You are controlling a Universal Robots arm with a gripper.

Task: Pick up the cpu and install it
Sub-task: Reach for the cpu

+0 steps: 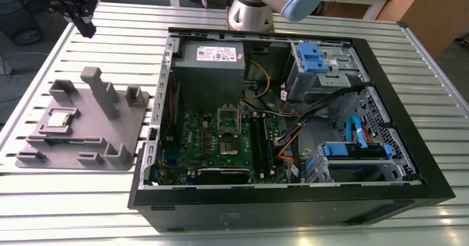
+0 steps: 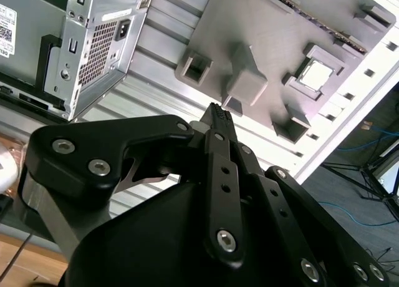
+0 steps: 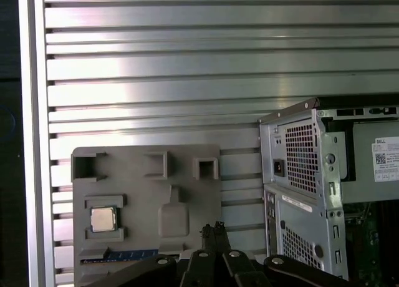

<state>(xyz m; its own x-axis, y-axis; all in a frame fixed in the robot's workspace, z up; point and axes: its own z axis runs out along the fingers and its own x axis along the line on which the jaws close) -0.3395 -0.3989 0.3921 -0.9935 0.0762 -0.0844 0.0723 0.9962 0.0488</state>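
Gripper (image 1: pixel 87 31): fingers pressed together, empty, hovering over the bench (image 1: pixel 73 202) corner at the exterior view's upper left. Cpu (image 1: pixel 59 118) sits in a grey fixture (image 1: pixel 110 141) pocket by the bench's left edge, well apart from the gripper.

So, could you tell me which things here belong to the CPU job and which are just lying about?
Job: small silver-grey square cpu; grey plastic fixture holding it; black gripper, empty; green motherboard.
Lying about: grey metal power supply box; blue plastic drive bracket.

Ribbed alu table (image 1: pixel 66 202) w/ glare on slats; wooden furniture (image 1: pixel 421 15) behind; dark grey floor (image 2: pixel 336 187) beyond edge.
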